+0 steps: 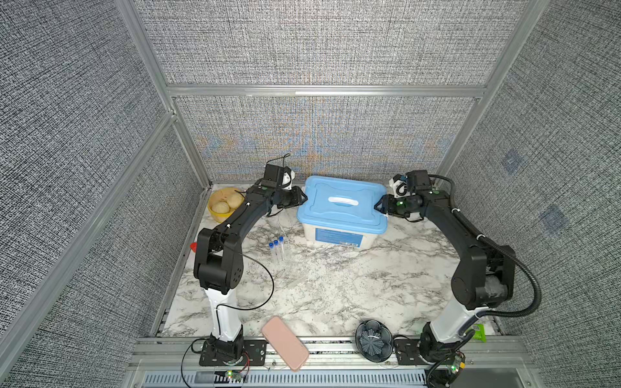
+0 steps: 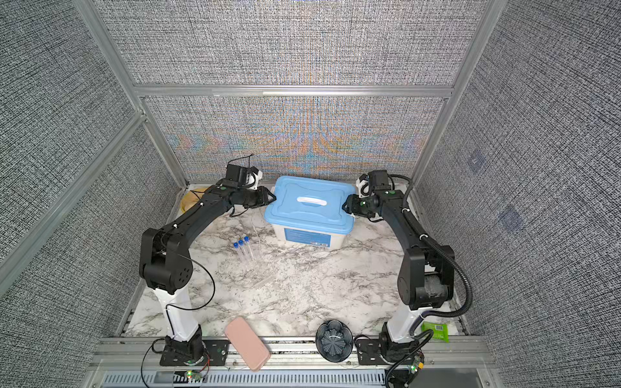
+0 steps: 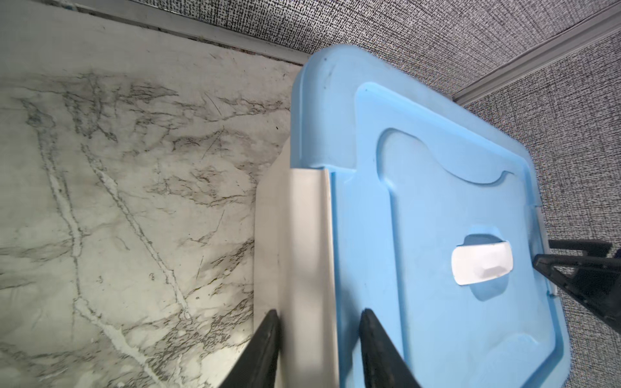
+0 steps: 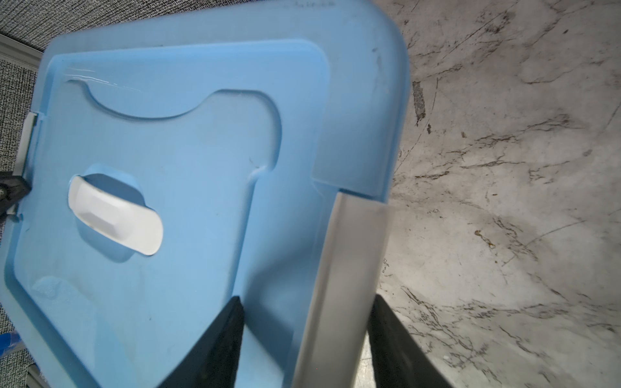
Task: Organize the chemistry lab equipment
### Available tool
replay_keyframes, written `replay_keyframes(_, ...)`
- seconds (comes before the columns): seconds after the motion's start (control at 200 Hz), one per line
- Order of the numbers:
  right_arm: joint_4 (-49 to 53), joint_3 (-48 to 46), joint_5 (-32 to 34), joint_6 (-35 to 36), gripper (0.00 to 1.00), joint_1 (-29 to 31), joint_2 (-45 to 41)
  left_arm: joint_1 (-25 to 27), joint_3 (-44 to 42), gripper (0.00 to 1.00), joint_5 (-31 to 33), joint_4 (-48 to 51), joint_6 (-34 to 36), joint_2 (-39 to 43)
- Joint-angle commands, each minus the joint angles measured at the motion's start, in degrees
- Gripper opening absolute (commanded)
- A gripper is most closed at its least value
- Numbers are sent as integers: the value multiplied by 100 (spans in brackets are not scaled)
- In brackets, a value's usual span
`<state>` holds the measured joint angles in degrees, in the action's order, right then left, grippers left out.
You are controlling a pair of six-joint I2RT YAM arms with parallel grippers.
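1. Left gripper (image 3: 317,314): jaws spread, astride the white plastic latch (image 3: 309,235) at one end of the blue-lidded white storage box (image 1: 342,205).
2. Right gripper (image 4: 307,297): jaws spread, astride the opposite latch (image 4: 353,255).
3. Three slim clear tubes with blue caps (image 1: 276,250) lie side by side on the marble table (image 1: 336,295), in front of the box and well apart from both grippers. Their caps point boxward. The left arm is nearer.
4. Judgement: unlatching precedes any tube pick.
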<state>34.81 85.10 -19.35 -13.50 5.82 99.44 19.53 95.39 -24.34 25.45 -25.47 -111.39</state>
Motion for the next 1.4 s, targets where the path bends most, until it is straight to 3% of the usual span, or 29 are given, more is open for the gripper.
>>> replay_keyframes(0.0,362,-15,-209,51,55,126,146,112,166,37,-244,164,221,-57)
replay_keyframes(0.385,307,237,-192,-31,55,459,387,424,671,31,164,742,567,-212)
replay_keyframes(0.61,313,228,111,-3,58,437,333,409,646,54,436,731,578,-67)
replay_keyframes(1.035,-215,-311,617,-135,78,35,-425,70,-374,69,1146,-115,313,1137)
replay_keyframes(1.18,-606,-688,647,-192,99,-177,-1066,-61,-718,73,1689,-147,347,1760)
replay_keyframes(1.395,-1288,-1396,1244,-167,99,-301,-2412,-213,-1504,83,2569,-343,578,2927)
